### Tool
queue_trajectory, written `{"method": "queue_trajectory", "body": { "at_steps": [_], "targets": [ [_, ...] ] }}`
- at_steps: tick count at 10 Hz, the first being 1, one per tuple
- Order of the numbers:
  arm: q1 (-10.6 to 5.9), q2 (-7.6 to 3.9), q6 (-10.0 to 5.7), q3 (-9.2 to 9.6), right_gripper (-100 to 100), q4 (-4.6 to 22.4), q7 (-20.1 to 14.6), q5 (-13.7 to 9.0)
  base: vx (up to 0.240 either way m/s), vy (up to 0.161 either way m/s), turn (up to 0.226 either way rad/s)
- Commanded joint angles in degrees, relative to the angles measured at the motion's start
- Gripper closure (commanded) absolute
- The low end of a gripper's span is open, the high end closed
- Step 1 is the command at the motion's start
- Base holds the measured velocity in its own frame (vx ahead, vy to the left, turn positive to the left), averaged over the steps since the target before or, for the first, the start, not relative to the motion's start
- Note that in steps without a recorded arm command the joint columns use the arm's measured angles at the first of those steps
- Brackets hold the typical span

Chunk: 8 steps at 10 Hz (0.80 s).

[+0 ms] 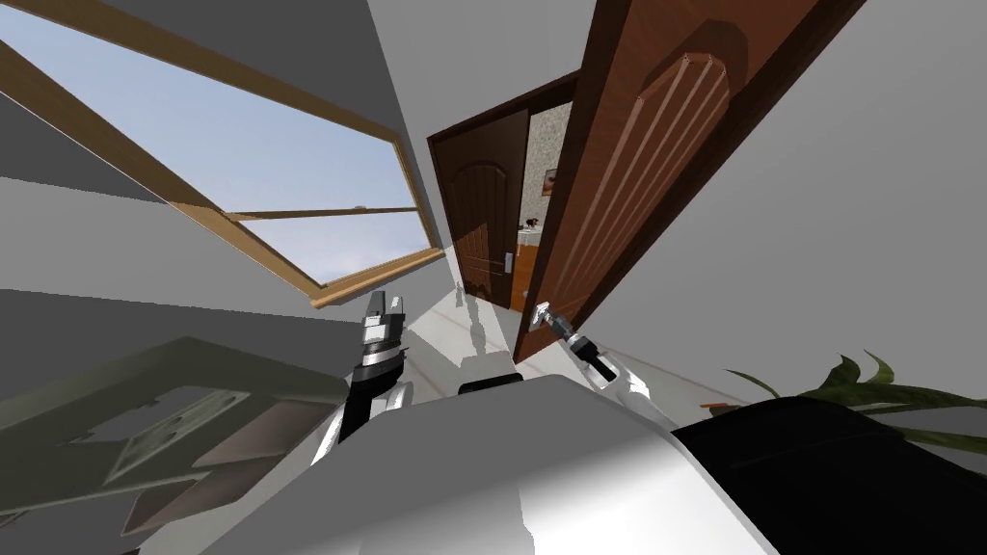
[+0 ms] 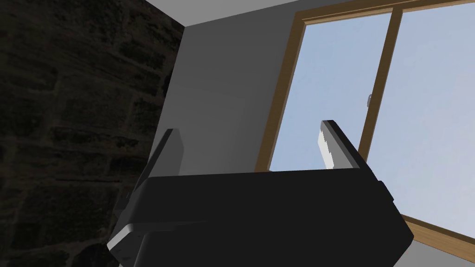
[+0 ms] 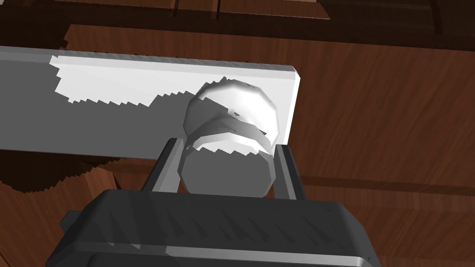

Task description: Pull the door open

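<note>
While my right gripper clamps: its two blades press opposite sides of the pale round knob, near its outer end.
Knob: seated on a light plate fixed to the brown door, beside the door's free edge.
Door: ahead and to my right, apparently standing a little out from the wall, though the skewed head view leaves the angle unsure.
Left gripper: raised ahead of me on the left, blades spread, holding nothing.
Risk, slip: thin blades on a smooth, rounded knob may slide off under a hard pull.
Risk, arc: a straight pull against the hinge's curve would twist the grip and pry the blades apart.
Risk, crowding: I stand close, so the swinging edge may strike my forearm.
</note>
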Motion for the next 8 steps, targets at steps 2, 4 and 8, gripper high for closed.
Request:
{"method": "queue_trajectory", "body": {
  "at_steps": [2,4,8],
  "targets": [
    [0.20,-0.84,-1.97,0.15,100,0.95,-0.70,0.34,-0.190,-0.105,0.135],
    [0.11,-1.49,-3.43,0.16,100,1.70,-1.25,0.55,-0.212,-0.114,0.134],
    [-0.02,-2.10,-4.59,0.21,100,2.54,-1.69,0.78,-0.149,-0.101,0.086]
  ]
}}
